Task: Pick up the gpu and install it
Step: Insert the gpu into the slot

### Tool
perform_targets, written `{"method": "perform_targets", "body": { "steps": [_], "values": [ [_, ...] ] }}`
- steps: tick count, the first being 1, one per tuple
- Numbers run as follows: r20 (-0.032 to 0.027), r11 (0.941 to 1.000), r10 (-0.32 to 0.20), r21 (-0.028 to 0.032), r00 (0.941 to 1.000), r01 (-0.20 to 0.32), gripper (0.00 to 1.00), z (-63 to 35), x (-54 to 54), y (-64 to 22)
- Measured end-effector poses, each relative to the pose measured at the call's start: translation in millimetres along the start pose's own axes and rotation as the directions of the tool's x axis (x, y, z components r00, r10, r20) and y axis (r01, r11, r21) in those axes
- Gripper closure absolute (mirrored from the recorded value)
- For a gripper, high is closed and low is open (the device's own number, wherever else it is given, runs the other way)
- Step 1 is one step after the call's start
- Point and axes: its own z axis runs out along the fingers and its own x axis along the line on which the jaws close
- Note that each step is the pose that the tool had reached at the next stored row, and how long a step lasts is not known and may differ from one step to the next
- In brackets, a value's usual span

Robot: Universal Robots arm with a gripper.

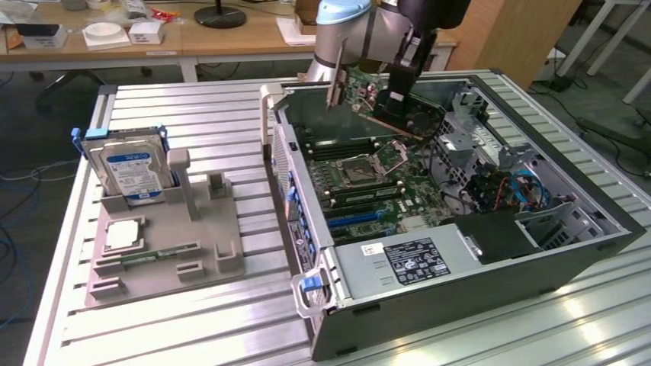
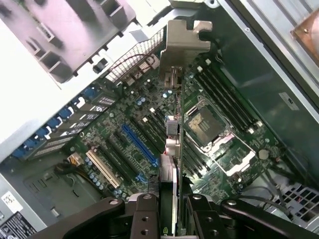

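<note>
The gpu [image 1: 358, 88], a green card with a silver end bracket, hangs tilted in the air above the far end of the open computer case [image 1: 569, 252]. My gripper [image 1: 399, 95] is shut on it from above. In the wrist view the gpu [image 2: 172, 129] runs edge-on away from my gripper [image 2: 172, 211], its bracket [image 2: 185, 45] at the far end. Below it lies the motherboard [image 2: 124, 124] with a long blue slot [image 2: 139, 144] and the processor socket [image 2: 207, 124]. The card hangs clear of the board.
On the exterior view's left a grey fixture [image 1: 163, 244] holds a blue-labelled hard drive [image 1: 127, 164], a memory stick [image 1: 163, 254] and a square chip [image 1: 122, 235]. Inside the case are a power supply [image 1: 407, 259], a drive cage [image 1: 549, 221] and cables [image 1: 508, 187].
</note>
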Motion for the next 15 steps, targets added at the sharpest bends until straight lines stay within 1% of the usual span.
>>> {"method": "perform_targets", "body": {
  "steps": [3, 6, 10, 15],
  "values": [
    [-0.0024, 0.9985, -0.055, 0.0006, 0.9985, 0.055, 0.74, 0.1, 0.0, 0.0],
    [-0.0049, 0.9941, -0.109, 0.0011, 0.994, 0.109, 0.74, 0.3, -0.1, 0.0],
    [-0.0082, 0.9834, -0.181, 0.0015, 0.9834, 0.181, 0.74, 0.4, -0.1, 0.0],
    [-0.0118, 0.9652, -0.261, 0.0017, 0.9651, 0.262, 0.74, 0.4, -0.1, 0.0]
  ]
}}
